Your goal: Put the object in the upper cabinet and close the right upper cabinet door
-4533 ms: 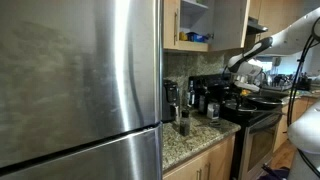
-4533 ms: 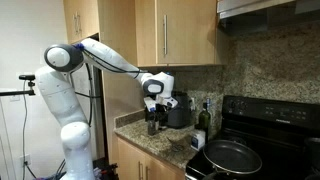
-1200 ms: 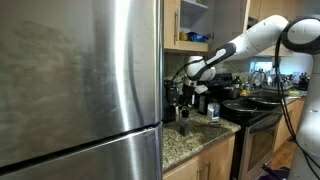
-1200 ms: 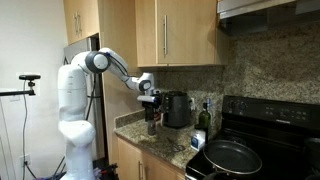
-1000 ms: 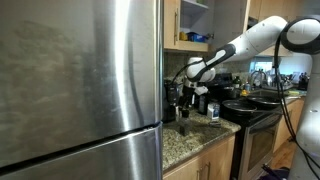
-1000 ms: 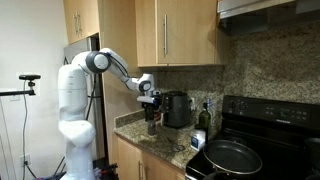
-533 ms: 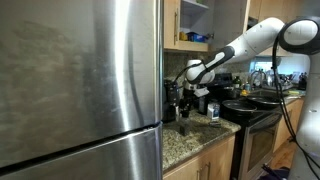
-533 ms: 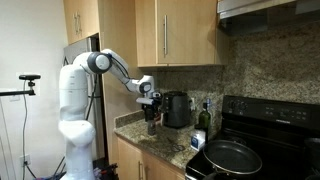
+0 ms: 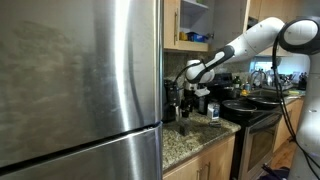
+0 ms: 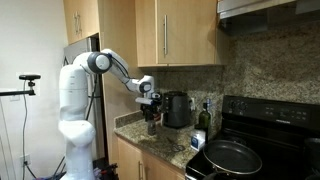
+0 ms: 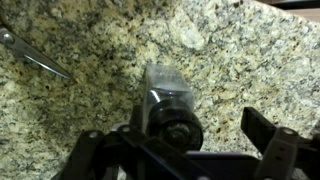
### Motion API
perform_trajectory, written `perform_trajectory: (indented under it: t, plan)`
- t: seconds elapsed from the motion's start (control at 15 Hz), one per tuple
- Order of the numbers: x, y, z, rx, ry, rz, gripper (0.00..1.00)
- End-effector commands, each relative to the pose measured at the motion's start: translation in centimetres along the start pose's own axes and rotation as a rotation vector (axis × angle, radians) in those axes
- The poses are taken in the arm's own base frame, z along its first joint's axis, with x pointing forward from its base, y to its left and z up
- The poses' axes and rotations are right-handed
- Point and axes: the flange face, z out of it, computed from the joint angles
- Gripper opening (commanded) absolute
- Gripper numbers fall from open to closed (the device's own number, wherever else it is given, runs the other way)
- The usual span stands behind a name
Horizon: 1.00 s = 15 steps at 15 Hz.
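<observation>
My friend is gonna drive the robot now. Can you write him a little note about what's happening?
Gripper: open, just above the small dark object standing on the granite counter, a finger on each side of it, nothing gripped.
Upper cabinet: the right door is open and shelves show.
Done: gripper is in place over the object.
Left: grasp it, put it on a shelf, shut the right door.

White glossy arm of rounded segments, dark seams at joints; black gripper with blocky fingers.
</observation>
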Motion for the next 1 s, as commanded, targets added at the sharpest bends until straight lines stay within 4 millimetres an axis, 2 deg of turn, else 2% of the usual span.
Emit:
perform_trajectory:
  t: [0.0, 0.07, 0.13, 0.2, 0.27, 0.33, 0.4, 0.47, 0.93]
  plan:
    - [0.09, -0.07, -0.23, 0.008, -0.005, 0.007, 1.00]
    - [0.26, 0.07, -0.27, -0.011, 0.017, -0.006, 1.00]
    - [0.37, 0.19, -0.32, -0.029, 0.032, -0.007, 0.75]
    - [0.40, 0.21, -0.43, -0.037, 0.030, 0.001, 0.73]
    - [0.40, 0.27, -0.48, -0.045, 0.030, 0.001, 0.86]
    - [0.30, 0.34, -0.48, -0.058, 0.017, -0.002, 0.79]
    - [0.27, 0.36, -0.49, -0.064, 0.010, -0.005, 0.77]
    - [0.25, 0.40, -0.48, -0.074, 0.007, -0.011, 0.60]
    - [0.42, 0.68, -0.51, -0.130, 0.022, -0.069, 0.14]
